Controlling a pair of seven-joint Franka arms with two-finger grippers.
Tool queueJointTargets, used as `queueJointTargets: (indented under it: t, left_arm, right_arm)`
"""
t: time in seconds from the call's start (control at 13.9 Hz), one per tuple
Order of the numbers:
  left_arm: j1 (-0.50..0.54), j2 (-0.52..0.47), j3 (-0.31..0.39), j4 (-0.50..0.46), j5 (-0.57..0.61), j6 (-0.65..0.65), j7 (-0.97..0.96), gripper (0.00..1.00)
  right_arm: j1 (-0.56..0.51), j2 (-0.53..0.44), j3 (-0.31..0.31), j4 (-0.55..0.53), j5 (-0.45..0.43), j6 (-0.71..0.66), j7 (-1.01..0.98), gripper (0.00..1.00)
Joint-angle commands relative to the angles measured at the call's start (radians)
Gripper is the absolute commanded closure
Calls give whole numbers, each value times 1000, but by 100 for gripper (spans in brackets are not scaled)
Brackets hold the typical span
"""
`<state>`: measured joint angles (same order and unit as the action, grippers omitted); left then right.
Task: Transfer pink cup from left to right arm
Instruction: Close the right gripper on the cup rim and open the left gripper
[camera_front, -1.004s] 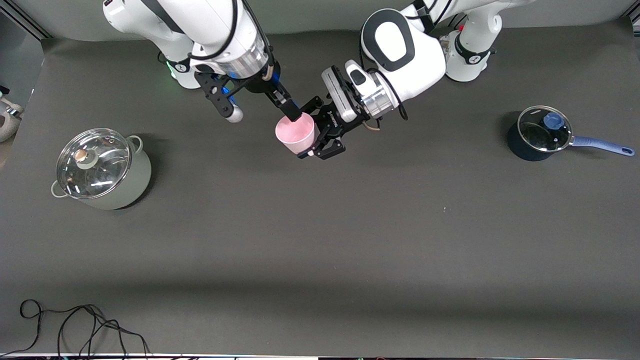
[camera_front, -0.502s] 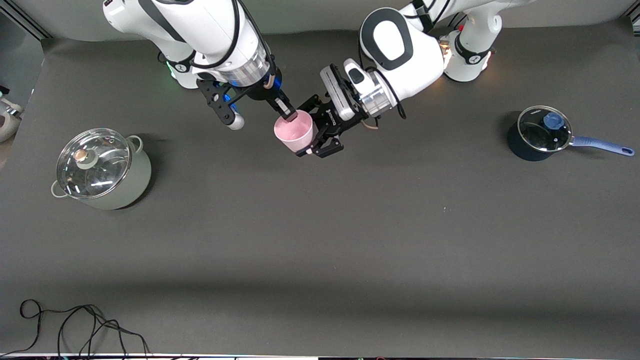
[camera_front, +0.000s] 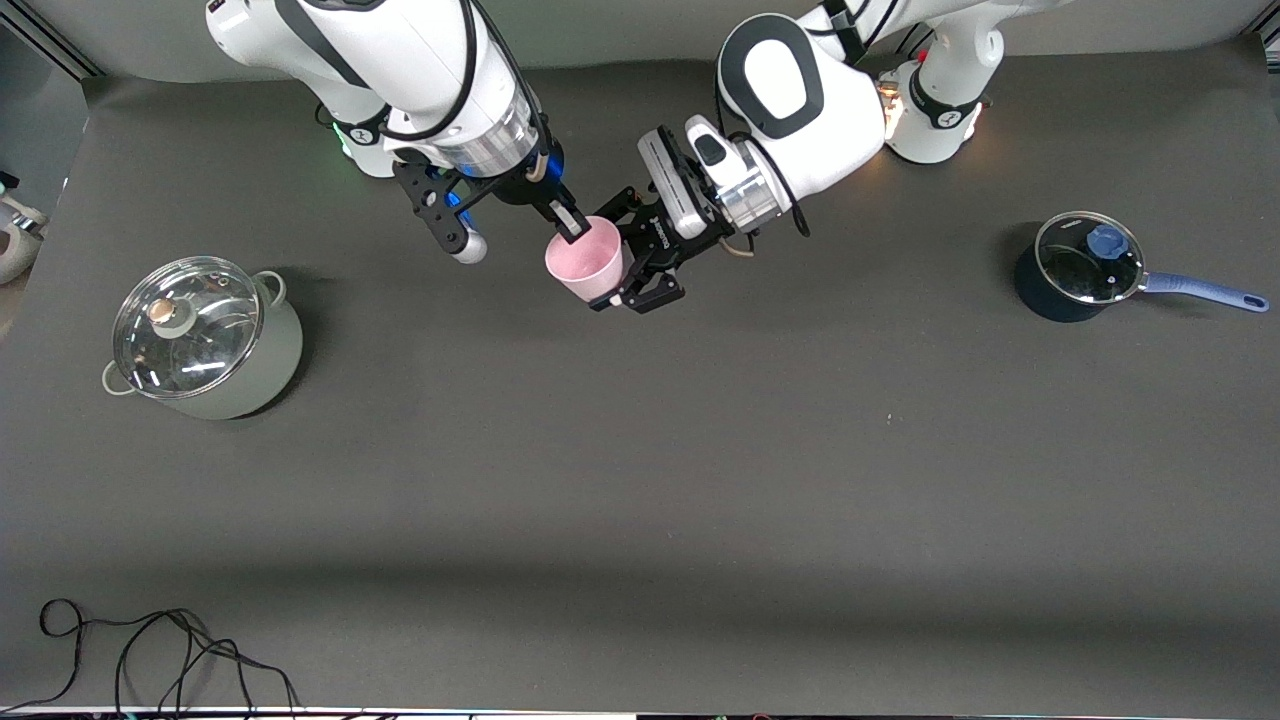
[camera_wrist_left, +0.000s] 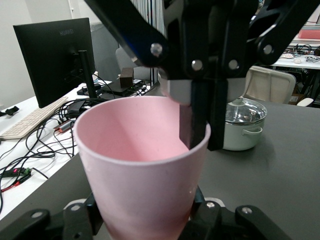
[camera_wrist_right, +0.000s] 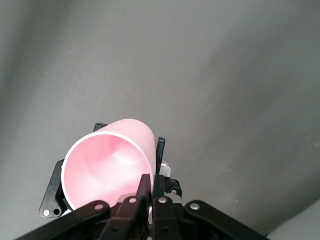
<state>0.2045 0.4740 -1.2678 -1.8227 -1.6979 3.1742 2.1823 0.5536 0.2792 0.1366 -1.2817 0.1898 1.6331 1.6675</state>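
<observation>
The pink cup (camera_front: 583, 262) is in the air over the table near the robots' bases, tilted with its mouth toward the front camera. My left gripper (camera_front: 610, 262) is shut on its lower body, one finger on each side, as the left wrist view shows (camera_wrist_left: 145, 226). My right gripper (camera_front: 571, 226) is shut on the cup's rim, one finger inside the wall and one outside, as the right wrist view shows (camera_wrist_right: 152, 184). The cup fills the left wrist view (camera_wrist_left: 142, 165) and shows in the right wrist view (camera_wrist_right: 107, 162).
A pale-green pot with a glass lid (camera_front: 205, 340) stands toward the right arm's end of the table. A dark-blue saucepan with a lid and a long handle (camera_front: 1085, 265) stands toward the left arm's end. A black cable (camera_front: 150, 650) lies near the front edge.
The cup and the left gripper have shifted slightly toward the right arm's end and the bases. The right gripper's fingers have settled onto the rim.
</observation>
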Motion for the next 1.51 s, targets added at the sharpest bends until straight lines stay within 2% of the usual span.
queueJointTargets:
  t: [0.0,0.07,0.5,0.72,0.93,1.15,1.29,1.43]
  left_arm:
    - [7,-8,8,17,6,12,-10,7]
    - [7,-5,8,17,6,12,-10,2]
    - [16,12,44,8,6,12,-15,1]
    - [26,47,99,-15,0,6,-18,1]
    - [93,106,108,-29,0,-17,-19,1]
    - [177,123,110,-69,1,-140,-22,1]
    - [220,121,107,-101,6,-177,-22,1]
    - [272,121,105,-128,7,-262,-22,1]
  right_arm:
    - [-1,3,-12,13,13,-44,-38,100]
    - [-1,3,-14,13,13,-44,-38,100]
    - [-1,3,-12,12,8,-44,-51,100]
    - [-53,3,-15,-5,8,-55,-179,100]
    - [-133,-5,-17,-4,5,-139,-409,100]
    - [-216,-6,-23,-8,-26,-219,-608,100]
    - [-274,-11,-35,-34,-85,-255,-818,100]
    - [-294,-14,-52,-67,-191,-265,-1047,100]
